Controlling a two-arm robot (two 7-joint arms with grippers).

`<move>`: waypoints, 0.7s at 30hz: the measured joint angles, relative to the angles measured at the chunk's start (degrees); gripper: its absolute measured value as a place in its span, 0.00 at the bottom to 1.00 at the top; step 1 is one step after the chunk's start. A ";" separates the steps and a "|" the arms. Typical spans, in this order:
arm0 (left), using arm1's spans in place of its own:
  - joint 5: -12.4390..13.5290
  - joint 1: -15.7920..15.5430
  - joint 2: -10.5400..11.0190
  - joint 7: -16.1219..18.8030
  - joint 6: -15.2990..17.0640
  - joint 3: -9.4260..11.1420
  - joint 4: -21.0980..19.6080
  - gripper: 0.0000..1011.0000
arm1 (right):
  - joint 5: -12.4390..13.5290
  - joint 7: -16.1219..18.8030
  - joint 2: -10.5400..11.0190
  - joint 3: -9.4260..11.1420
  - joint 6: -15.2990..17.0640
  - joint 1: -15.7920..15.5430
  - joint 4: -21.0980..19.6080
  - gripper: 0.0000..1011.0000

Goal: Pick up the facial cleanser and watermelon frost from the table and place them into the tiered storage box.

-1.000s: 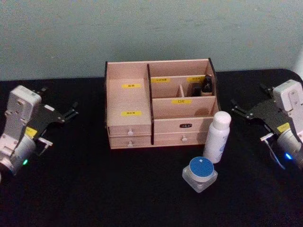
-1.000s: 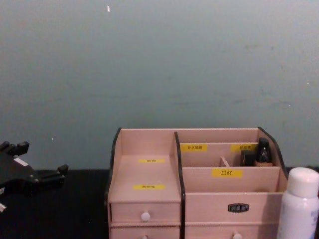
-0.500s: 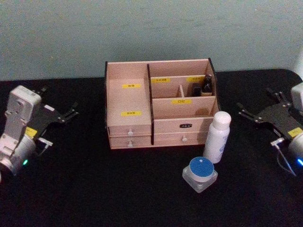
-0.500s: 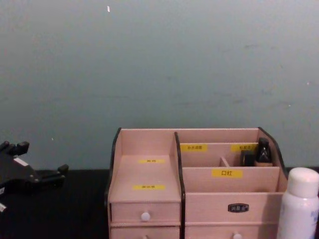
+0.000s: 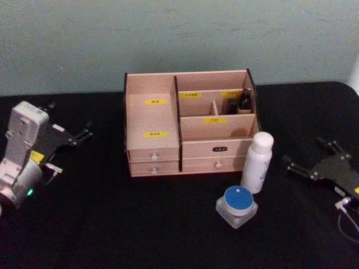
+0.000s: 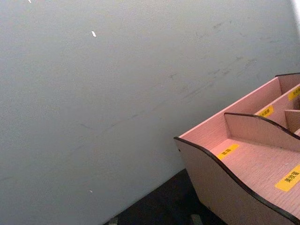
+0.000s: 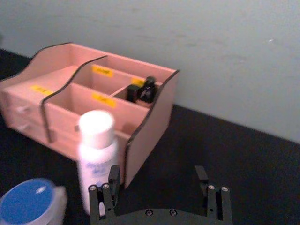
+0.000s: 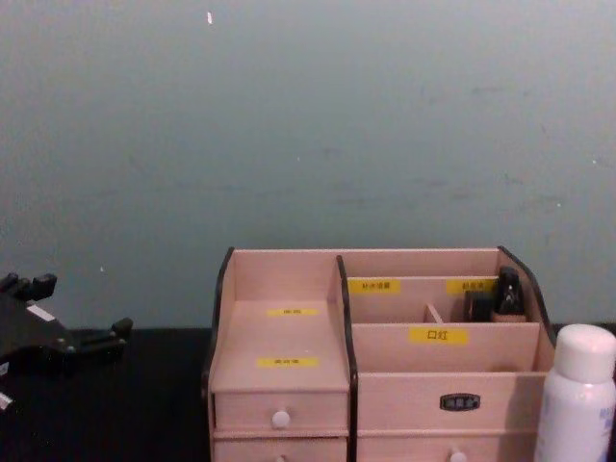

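Two grippers hang over the black surface, one at each side, and neither holds anything. The left gripper is by the left edge, well apart from the tiered storage box, with its fingers spread wide and pointing toward the box; the chest view shows it above the surface with a clear gap between its two fingers. The right gripper is near the right edge, and its jaws are also wide open. In the right wrist view the gripper faces the white bottle and the box's right side wall without touching either.

The box stands in the middle of the surface toward the rear edge, with its drawers shut and its stepped compartments open at the top. Small dark bottles stand in its rear right compartment, as the right wrist view and the chest view also show. The left wrist view takes in the box's curved left side wall and the yellow labels on its steps.

The white bottle stands upright on the surface just in front of the box's right front corner; whether it touches the box cannot be told. The blue-lidded jar sits closer to the front edge, just beside the bottle on its left, and is upright with the lid on. In the right wrist view the jar lies near the bottle's base. The chest view shows the bottle rising beside the box's front face.
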 joint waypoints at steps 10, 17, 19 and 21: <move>0.00 0.00 0.00 0.00 0.00 0.00 0.00 0.99 | 1.87 4.68 1.91 1.03 3.39 -3.49 -4.44 0.99; 0.00 0.00 0.00 0.00 0.00 0.00 0.00 0.99 | 3.39 7.03 0.88 0.56 8.46 -1.27 -5.02 0.99; 0.00 0.00 0.00 0.00 0.00 0.00 0.00 0.99 | 3.39 7.45 0.39 0.14 10.09 -0.03 -4.85 0.99; 0.00 0.00 0.00 0.00 0.00 0.00 0.00 0.99 | 3.08 7.60 0.01 -0.28 10.98 0.92 -4.66 0.99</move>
